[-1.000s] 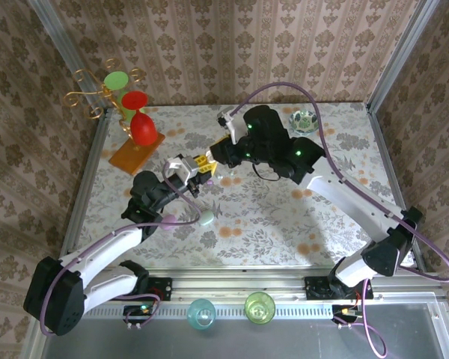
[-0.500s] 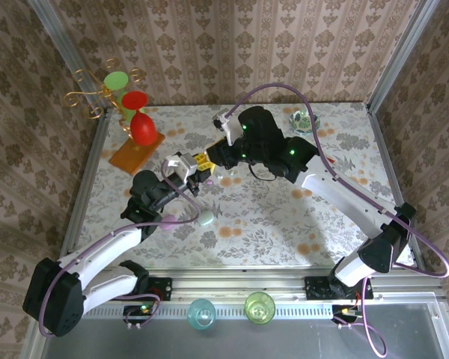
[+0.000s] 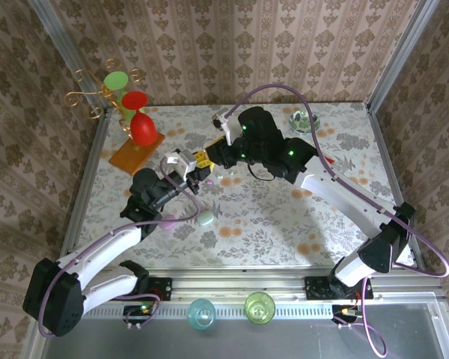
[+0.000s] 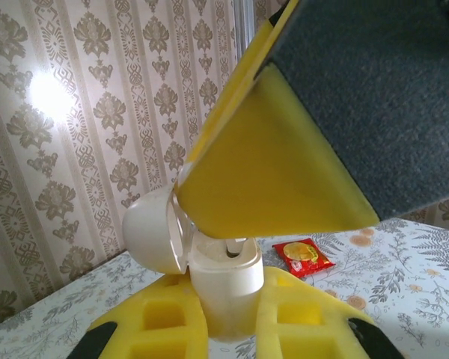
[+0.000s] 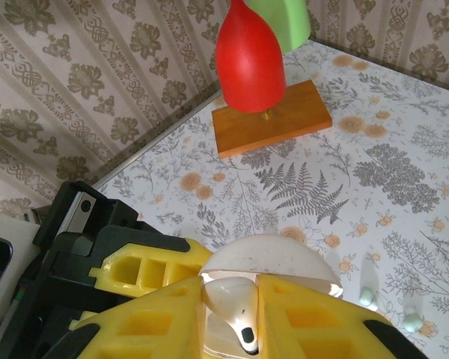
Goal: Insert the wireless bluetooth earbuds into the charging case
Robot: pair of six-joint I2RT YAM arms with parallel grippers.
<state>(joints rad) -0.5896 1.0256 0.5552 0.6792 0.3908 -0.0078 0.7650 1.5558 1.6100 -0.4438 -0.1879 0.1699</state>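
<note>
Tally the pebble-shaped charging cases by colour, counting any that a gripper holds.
White case, open, in the left gripper: 1
Lilac case, on the table: 1
Pale green case, on the table: 1
Total: 3

both arms angle inward, left tool and right tool clamped, tips together.

Floral table bears a wooden stand, pebble cases, earbuds.
</note>
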